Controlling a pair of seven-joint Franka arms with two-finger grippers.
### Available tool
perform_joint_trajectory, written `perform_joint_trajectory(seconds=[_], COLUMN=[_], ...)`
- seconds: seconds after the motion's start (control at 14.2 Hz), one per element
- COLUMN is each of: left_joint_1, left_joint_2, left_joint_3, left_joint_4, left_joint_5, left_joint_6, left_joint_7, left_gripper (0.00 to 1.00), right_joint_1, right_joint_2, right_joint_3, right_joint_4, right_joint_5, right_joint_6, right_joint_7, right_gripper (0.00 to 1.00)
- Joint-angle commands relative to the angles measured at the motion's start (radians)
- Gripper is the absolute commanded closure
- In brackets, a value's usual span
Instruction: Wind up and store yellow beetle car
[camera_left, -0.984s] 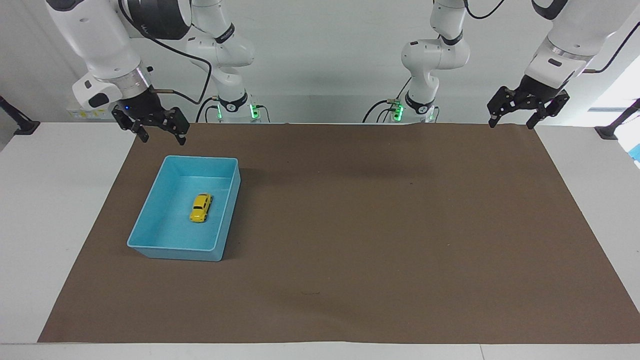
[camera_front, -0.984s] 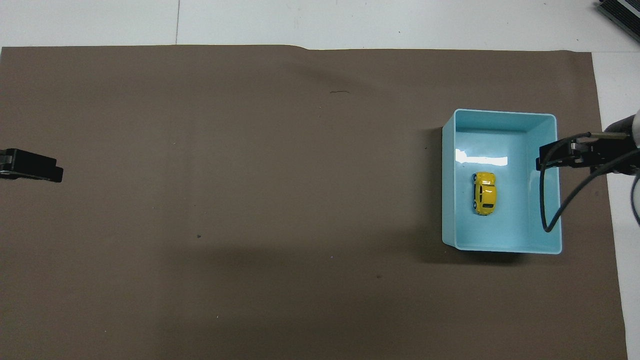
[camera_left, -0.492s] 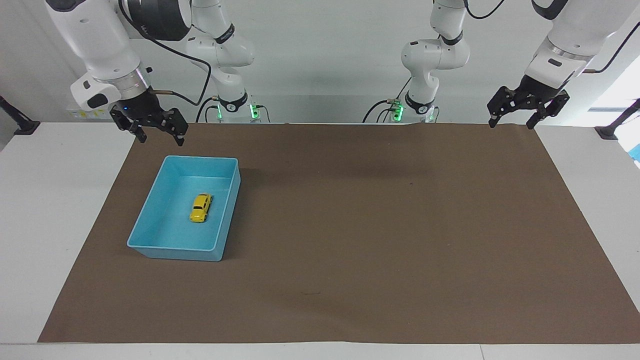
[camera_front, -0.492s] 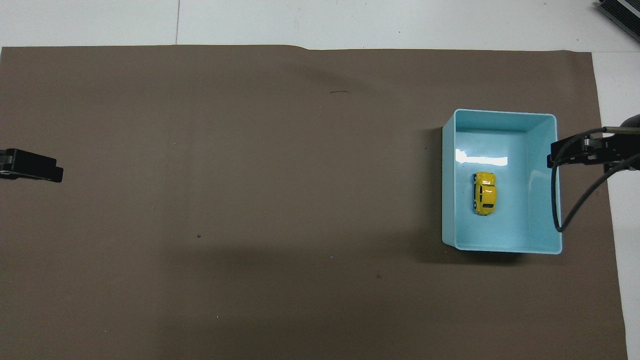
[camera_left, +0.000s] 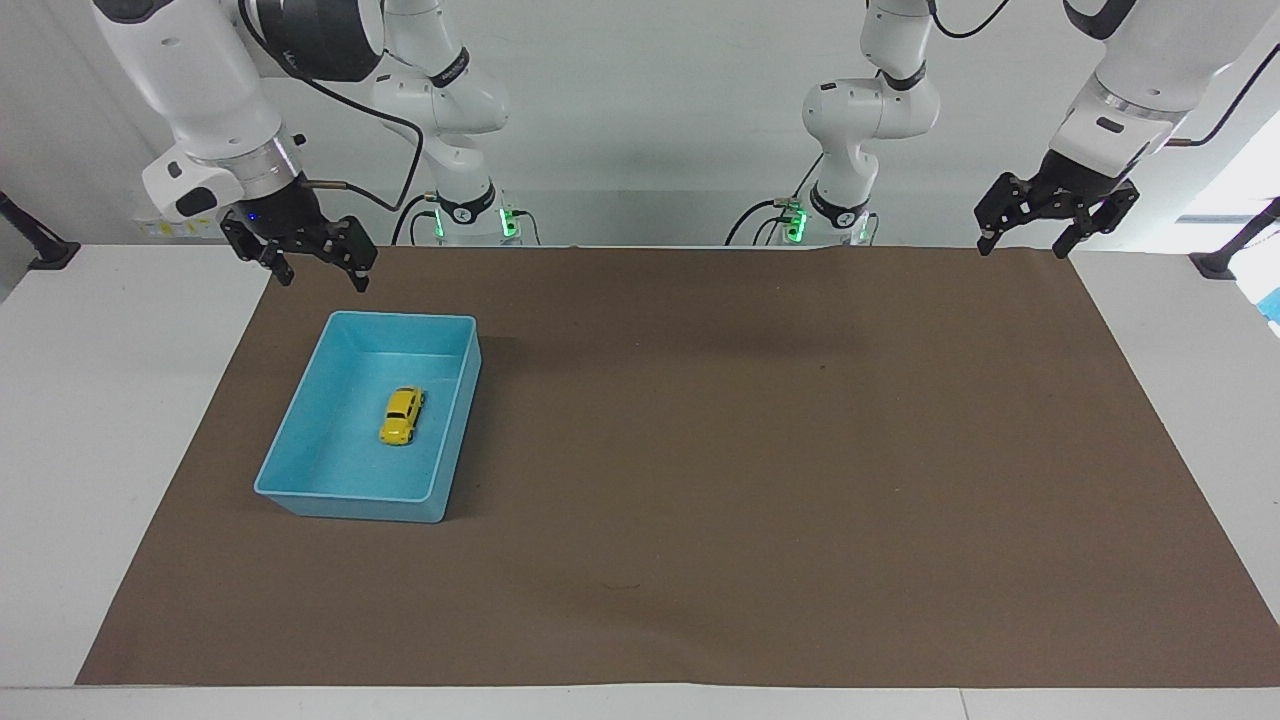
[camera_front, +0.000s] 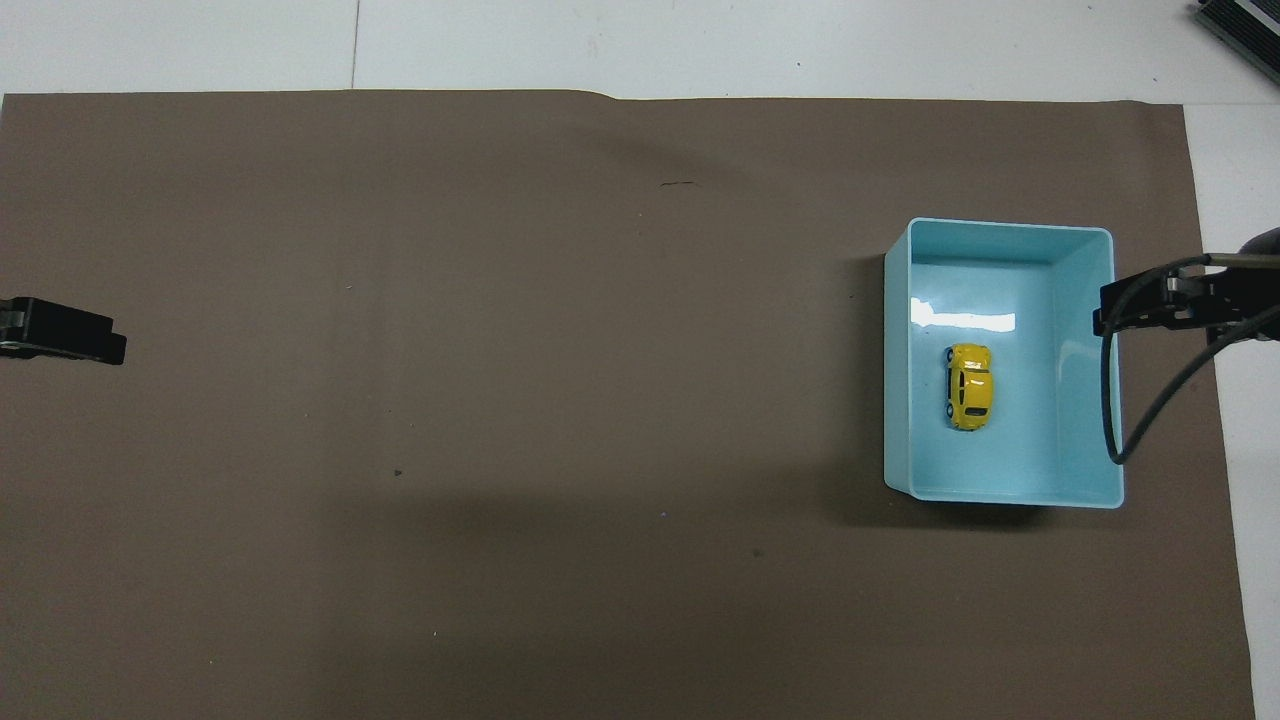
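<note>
1. Stillness is what you see from the right gripper (camera_left: 318, 276): it waits raised over the blue bin's wall toward the worktop edge at its own arm's end. In the overhead view only its tip (camera_front: 1120, 312) now overlaps the bin's wall.
2. Its jaws stand wide and hold nothing.
3. Your left gripper (camera_left: 1028, 243) has not moved; it waits raised over the edge of the brown mat (camera_left: 750, 450) at its own arm's end, jaws wide and empty too.
4. Yellow beetle car (camera_left: 402, 415) sits on its wheels on the bin's floor, roughly mid-bin, clear of all four walls; it has not shifted across the three moments.
5. You can read this as the storing step done: car in the bin, released, arm holding still. Whether it was wound first the frames cannot tell you.
6. Little seems left but parking the right arm; the dangling cable (camera_front: 1125, 420) over the bin wall is worth your eye.
</note>
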Motion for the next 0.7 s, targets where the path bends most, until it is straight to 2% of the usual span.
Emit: perform_joint_trajectory(seconds=[0.0, 0.63], left_joint_1=[0.001, 0.001], left_joint_2=[-0.001, -0.001], left_joint_3=[0.0, 0.0], left_joint_4=[0.012, 0.012], left_joint_5=[-0.005, -0.005], left_joint_6=[-0.019, -0.019], left_joint_7=[-0.007, -0.007], left_gripper=[0.0, 0.0], right_joint_1=[-0.007, -0.007], right_joint_2=[0.01, 0.008], right_joint_3=[0.01, 0.01], right_joint_4=[0.017, 0.014], right_joint_5=[-0.015, -0.013], right_joint_6=[-0.006, -0.004], right_joint_7=[0.008, 0.014], right_gripper=[0.0, 0.0])
